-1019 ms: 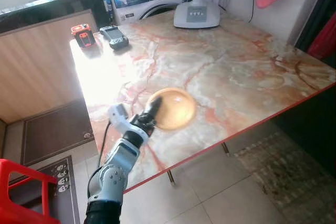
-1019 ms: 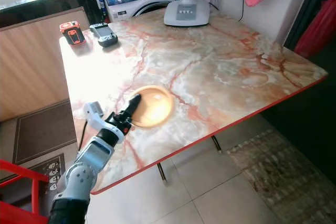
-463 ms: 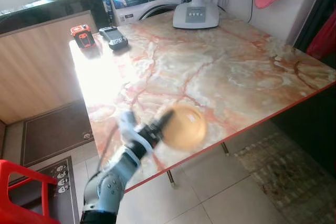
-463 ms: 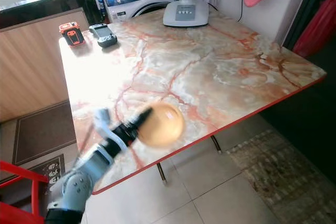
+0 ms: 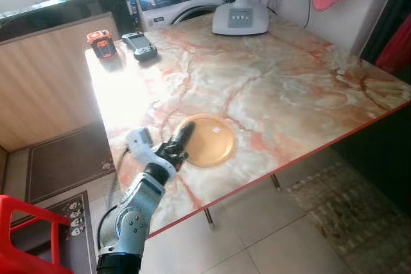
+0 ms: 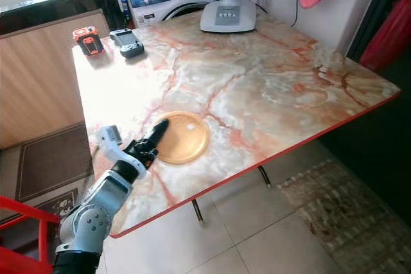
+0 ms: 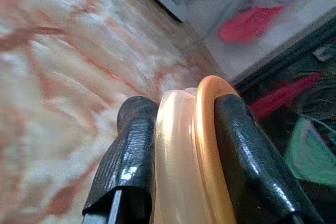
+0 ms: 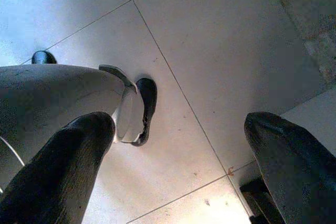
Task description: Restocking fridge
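Starting at the left, our left tool [image 5: 182, 138] reaches over the near left part of the tabletop [image 5: 282, 88], and its two black fingers [image 7: 131, 150] are clamped on the near-left rim of one round amber plate [image 5: 207, 140]. The wrist view confirms it: the plate's rim sits squeezed between the two pads. The plate itself extends from the tool to the right and slightly away from us, held roughly level above the marble; it does not rest on the surface. Being round, it has no long axis; what matters is that the grip is at the rim, so the plate's weight hangs out beyond the fingers. We judge we should keep it level, or it may tip or slip.

The left arm is plainly the nearer one. Our right tool [image 8: 173, 171] hangs over the tiled floor [image 8: 210, 40] with its fingers spread wide, holding nothing.

Counting, left to right: one orange-and-black device [image 5: 101, 43] and one dark handheld controller [image 5: 139, 45] at the far left corner, one plate in the near middle, one white fan base [image 5: 240, 18] at the far edge.
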Tool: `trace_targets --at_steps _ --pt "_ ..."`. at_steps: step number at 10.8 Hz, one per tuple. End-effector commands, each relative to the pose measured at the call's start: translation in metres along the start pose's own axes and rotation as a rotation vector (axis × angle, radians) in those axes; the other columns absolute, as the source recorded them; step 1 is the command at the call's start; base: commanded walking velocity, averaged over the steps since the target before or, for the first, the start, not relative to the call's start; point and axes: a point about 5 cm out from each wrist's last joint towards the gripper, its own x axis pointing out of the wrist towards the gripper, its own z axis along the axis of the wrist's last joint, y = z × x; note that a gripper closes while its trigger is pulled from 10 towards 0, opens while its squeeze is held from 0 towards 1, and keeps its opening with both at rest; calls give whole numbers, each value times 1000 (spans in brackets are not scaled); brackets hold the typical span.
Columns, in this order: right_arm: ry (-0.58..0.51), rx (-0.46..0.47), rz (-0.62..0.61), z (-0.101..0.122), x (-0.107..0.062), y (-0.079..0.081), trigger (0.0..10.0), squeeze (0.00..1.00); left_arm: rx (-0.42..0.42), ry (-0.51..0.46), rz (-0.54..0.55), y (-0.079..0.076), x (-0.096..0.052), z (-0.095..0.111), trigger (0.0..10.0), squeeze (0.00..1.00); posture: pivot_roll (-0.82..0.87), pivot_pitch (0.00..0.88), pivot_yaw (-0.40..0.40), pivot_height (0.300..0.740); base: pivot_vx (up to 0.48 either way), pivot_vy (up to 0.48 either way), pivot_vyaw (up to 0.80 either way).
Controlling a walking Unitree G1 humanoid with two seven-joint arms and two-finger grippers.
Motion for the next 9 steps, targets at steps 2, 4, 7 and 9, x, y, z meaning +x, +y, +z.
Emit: trace_targets --at_steps 2,4,7,9 --pt "2 16 0 -4 -1 0 10000 0 23 9 114 17 -6 -4 10000 0 60 64 53 740 0 0 0" --pt "2 15 4 -4 -1 0 10000 0 28 -4 174 28 -8 0 10000 0 63 71 51 740 0 0 0" --pt "5 15 12 -5 -2 0 10000 0 6 -13 222 36 -9 2 10000 1000 59 80 46 740 0 0 0" --pt "8 12 24 -5 -2 0 10000 0 -7 -16 236 37 -9 -1 10000 1000 58 81 41 740 0 0 0"
